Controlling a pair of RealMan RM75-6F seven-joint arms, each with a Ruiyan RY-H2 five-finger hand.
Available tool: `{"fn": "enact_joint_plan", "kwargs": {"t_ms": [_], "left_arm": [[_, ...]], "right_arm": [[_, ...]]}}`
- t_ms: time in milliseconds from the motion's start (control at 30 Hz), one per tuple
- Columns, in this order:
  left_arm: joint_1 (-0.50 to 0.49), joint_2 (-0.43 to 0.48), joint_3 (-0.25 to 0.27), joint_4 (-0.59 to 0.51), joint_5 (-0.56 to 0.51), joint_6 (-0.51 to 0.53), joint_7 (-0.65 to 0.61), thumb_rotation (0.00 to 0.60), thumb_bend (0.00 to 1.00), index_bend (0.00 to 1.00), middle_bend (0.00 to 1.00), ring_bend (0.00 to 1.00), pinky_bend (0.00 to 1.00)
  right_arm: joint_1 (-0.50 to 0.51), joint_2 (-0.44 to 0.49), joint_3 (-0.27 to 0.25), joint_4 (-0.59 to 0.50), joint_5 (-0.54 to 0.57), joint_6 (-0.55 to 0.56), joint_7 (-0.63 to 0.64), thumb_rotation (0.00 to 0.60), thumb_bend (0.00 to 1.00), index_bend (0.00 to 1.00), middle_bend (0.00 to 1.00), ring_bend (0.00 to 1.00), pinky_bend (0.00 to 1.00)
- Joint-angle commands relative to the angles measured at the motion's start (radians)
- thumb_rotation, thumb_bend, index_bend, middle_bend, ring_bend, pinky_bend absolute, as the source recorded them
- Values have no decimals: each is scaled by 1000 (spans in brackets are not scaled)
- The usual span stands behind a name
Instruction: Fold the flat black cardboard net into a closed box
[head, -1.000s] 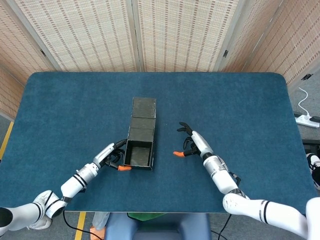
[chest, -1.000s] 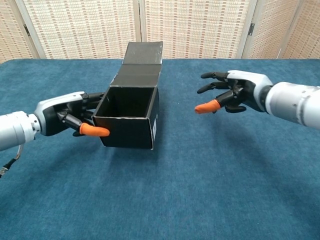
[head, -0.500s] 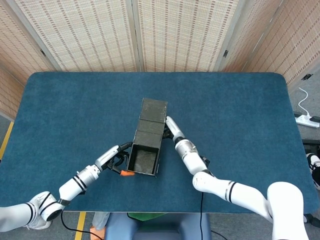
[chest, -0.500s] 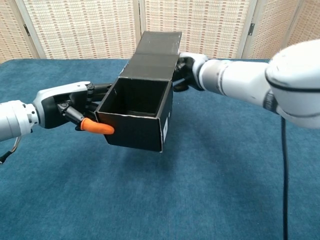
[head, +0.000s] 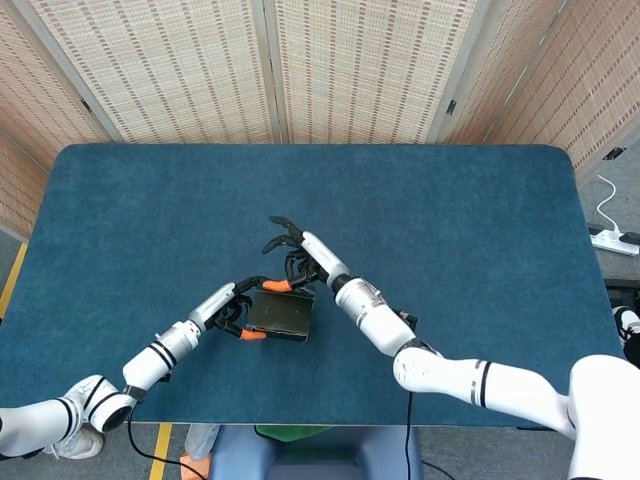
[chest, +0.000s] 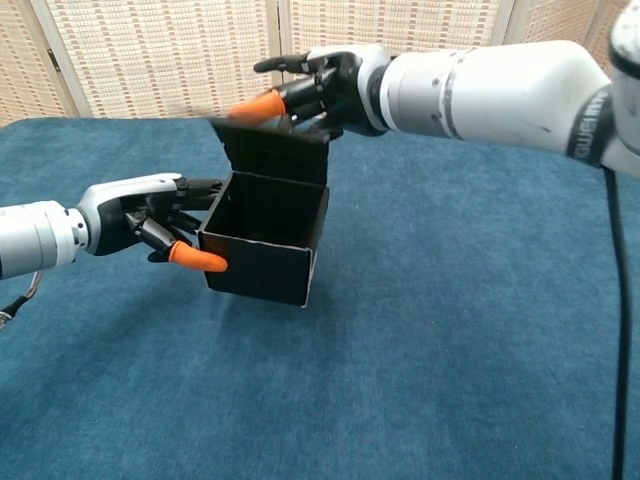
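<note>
The black cardboard box (chest: 262, 262) stands on the blue table with its mouth toward the chest camera, and from the head view it shows as a dark block (head: 280, 314). Its lid flap (chest: 275, 152) is raised upright over the back wall. My left hand (chest: 150, 213) grips the box's left wall, orange thumb tip at the front lower corner; it shows again in the head view (head: 232, 312). My right hand (chest: 318, 88) is above the box and touches the flap's top edge with its orange thumb tip, the fingers spread; it also appears from above (head: 296, 256).
The blue felt table (head: 480, 230) stretches wide on all sides of the box. Woven screens (head: 340, 60) stand behind the far edge. A power strip and cable (head: 612, 236) lie on the floor off the right side.
The lid panels that lay stretched out behind the box have been lifted upright. My right hand went from beside the box to above it, on the flap. The left hand stayed on the left wall.
</note>
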Motion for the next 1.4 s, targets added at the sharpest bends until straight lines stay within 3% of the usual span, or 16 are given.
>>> {"fn": "enact_joint_plan", "kwargs": {"t_ms": [33, 267, 467, 800, 900, 1133, 1400], "left_arm": [[11, -7, -26, -15, -67, -29, 97, 600, 224, 511, 562, 642, 908], [32, -17, -83, -59, -206, -55, 259, 600, 223, 497, 561, 657, 913], [48, -47, -122, -81, -317, -59, 392, 600, 222, 492, 561, 668, 920], [61, -74, -152, -122, -409, -80, 531, 600, 224, 430, 531, 675, 925], [60, -72, -158, -128, -423, -113, 540, 600, 223, 364, 476, 675, 924], [42, -26, -147, -149, -402, -205, 578, 600, 219, 18, 232, 670, 925], [20, 32, -107, -163, -329, -222, 713, 600, 210, 0, 35, 583, 900]], "right_arm": [[16, 35, -103, -76, -72, 74, -137, 600, 0, 95, 340, 671, 1000], [32, 25, -207, -133, -134, 227, -327, 600, 0, 99, 349, 689, 1000], [33, -33, -293, -96, -237, 346, -476, 600, 0, 100, 339, 691, 1000], [15, -119, -336, 3, -304, 417, -561, 600, 0, 100, 321, 691, 1000], [13, -132, -333, 22, -313, 420, -572, 600, 0, 100, 320, 691, 1000], [9, -145, -325, 38, -307, 414, -605, 600, 0, 100, 320, 691, 1000], [-3, -147, -333, 33, -312, 406, -630, 600, 0, 100, 319, 691, 1000]]}}
